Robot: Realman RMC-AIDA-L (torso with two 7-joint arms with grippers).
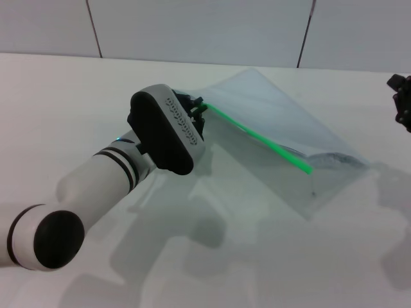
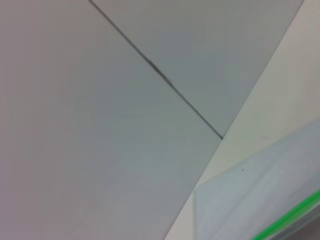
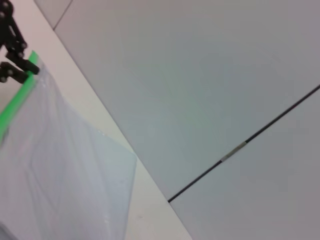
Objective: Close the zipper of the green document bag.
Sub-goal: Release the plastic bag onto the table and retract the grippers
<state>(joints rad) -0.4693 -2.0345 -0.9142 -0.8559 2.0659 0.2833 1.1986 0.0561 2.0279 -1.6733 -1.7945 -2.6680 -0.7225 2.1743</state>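
The green document bag (image 1: pixel 276 122) lies on the white table, a translucent grey-blue pouch with its near-left corner raised. Its zipper (image 1: pixel 257 136) runs as a bright green strip from that corner down to the right. My left gripper (image 1: pixel 199 108) is at the strip's upper-left end, its black fingers closed on the green edge. The right wrist view shows this from the far side: the left gripper (image 3: pixel 22 65) pinches the zipper (image 3: pixel 12 105) at the corner of the bag (image 3: pixel 60 170). In the left wrist view the bag (image 2: pixel 260 190) and zipper (image 2: pixel 290 217) show. My right gripper (image 1: pixel 401 102) hangs at the far right edge.
The white table (image 1: pixel 77 102) ends at a grey panelled wall (image 1: pixel 192 25) behind the bag. My left arm (image 1: pixel 96 186) reaches in from the near left.
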